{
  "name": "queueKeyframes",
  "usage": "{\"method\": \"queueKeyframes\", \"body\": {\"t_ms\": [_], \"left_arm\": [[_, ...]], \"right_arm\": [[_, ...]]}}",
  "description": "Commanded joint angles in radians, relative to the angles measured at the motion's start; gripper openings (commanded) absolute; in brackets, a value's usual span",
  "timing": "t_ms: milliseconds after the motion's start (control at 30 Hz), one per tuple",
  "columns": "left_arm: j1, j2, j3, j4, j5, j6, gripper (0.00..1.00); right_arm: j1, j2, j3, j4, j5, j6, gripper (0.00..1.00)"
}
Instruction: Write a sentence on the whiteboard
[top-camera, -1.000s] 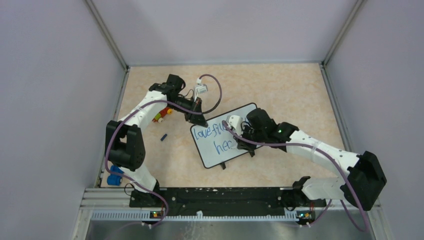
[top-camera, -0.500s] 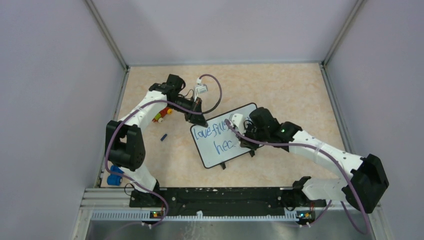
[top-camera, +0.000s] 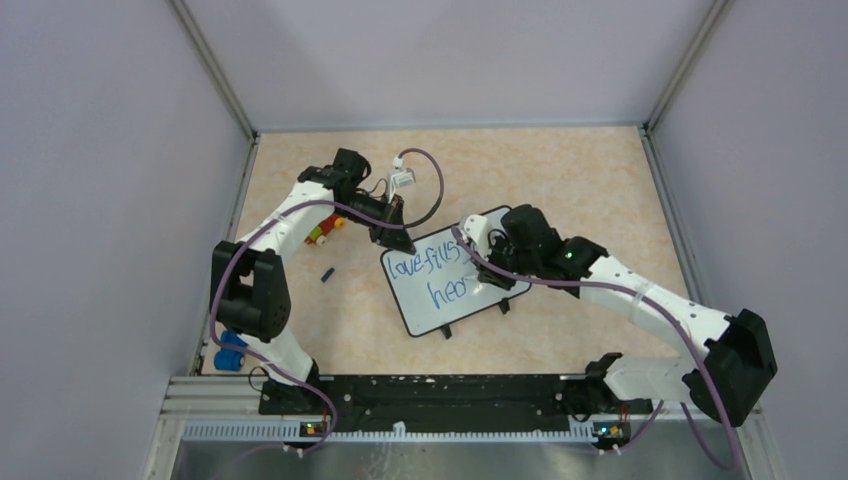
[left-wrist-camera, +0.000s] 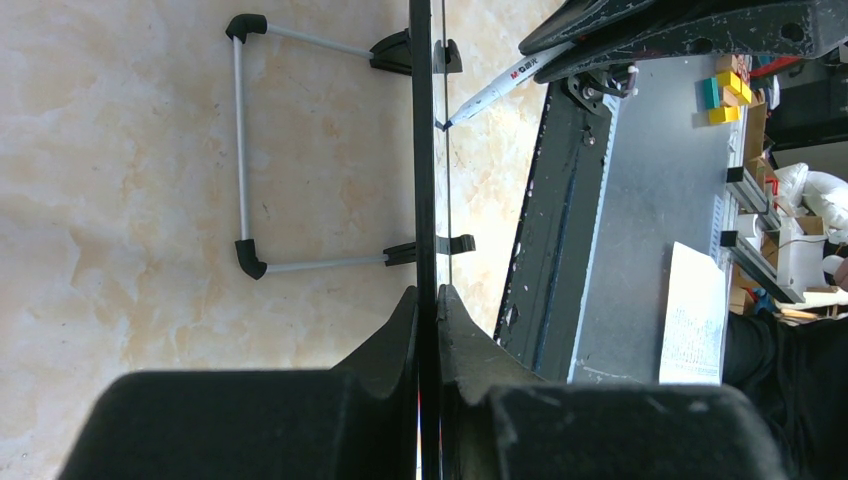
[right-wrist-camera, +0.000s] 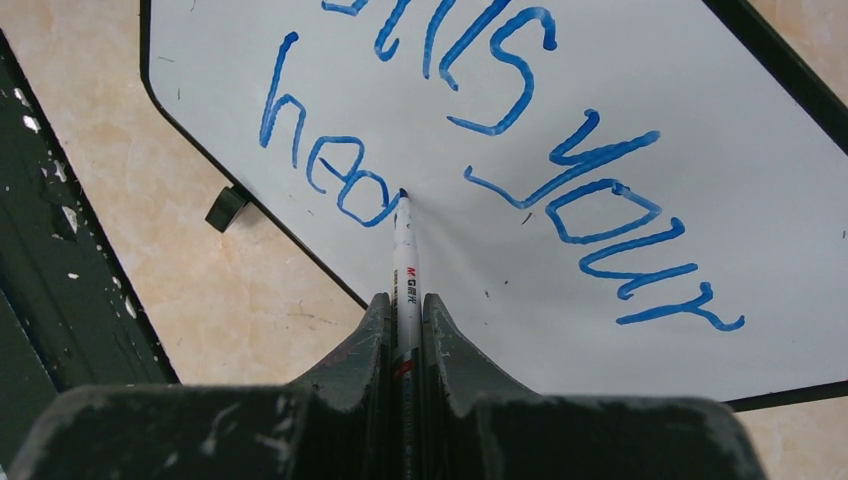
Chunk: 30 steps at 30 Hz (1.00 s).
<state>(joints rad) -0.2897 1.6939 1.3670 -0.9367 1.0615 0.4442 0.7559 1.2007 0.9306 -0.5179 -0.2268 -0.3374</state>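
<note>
Whiteboard: the small rectangular whiteboard (top-camera: 425, 315) with thin black frame and rounded corners stands on the beige marbled worktop (top-camera: 580, 180), turned at an angle, between the two arms.
Sentence: the blue handwritten sentence (top-camera: 428, 264) is on the white face of the whiteboard (right-wrist-camera: 600, 330) in two slanted lines. The upper line reads "love fills your". The lower line reads only "hea". From above, the word "your" is hidden under the right arm, but the right wrist view shows it (right-wrist-camera: 610, 205).
Left claw: the left claw (top-camera: 393, 238) is at the far left corner of the whiteboard. In its wrist view the claw (left-wrist-camera: 427, 300) is closed on the black frame (left-wrist-camera: 424, 150), which is seen edge-on, with one finger on each side of it.
Right claw: the right claw (top-camera: 497, 268) is over the face of the whiteboard, beside the lower line. It (right-wrist-camera: 405, 305) is closed tightly around the barrel of a white marker pen (right-wrist-camera: 405, 245).
Marker: the tip touches the whiteboard at the end of "hea". It also shows in the left wrist view (left-wrist-camera: 495, 90).
Stand: a grey wire stand with black corner pieces (left-wrist-camera: 240, 150) goes out from the back of the whiteboard.
Foot: a small black foot (right-wrist-camera: 227, 208) sits at the near edge of the whiteboard.
Other things: left of the whiteboard lies a small dark piece (top-camera: 327, 274). Behind it are small red, yellow and green blocks (top-camera: 322, 232), partly under the left arm.
</note>
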Motion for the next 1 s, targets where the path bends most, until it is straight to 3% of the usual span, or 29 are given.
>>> {"method": "queueKeyframes", "body": {"t_ms": [0, 567, 967], "left_arm": [[0.0, 0.005, 0.027, -0.008, 0.036, 0.024, 0.0], [-0.001, 0.004, 0.027, -0.008, 0.037, 0.024, 0.0], [-0.005, 0.002, 0.03, -0.009, 0.038, 0.02, 0.0]], "right_arm": [[-0.012, 0.015, 0.008, 0.023, 0.005, -0.016, 0.0], [-0.012, -0.006, -0.068, -0.025, -0.005, -0.03, 0.0], [-0.012, -0.09, 0.026, -0.077, -0.024, -0.025, 0.0]]}}
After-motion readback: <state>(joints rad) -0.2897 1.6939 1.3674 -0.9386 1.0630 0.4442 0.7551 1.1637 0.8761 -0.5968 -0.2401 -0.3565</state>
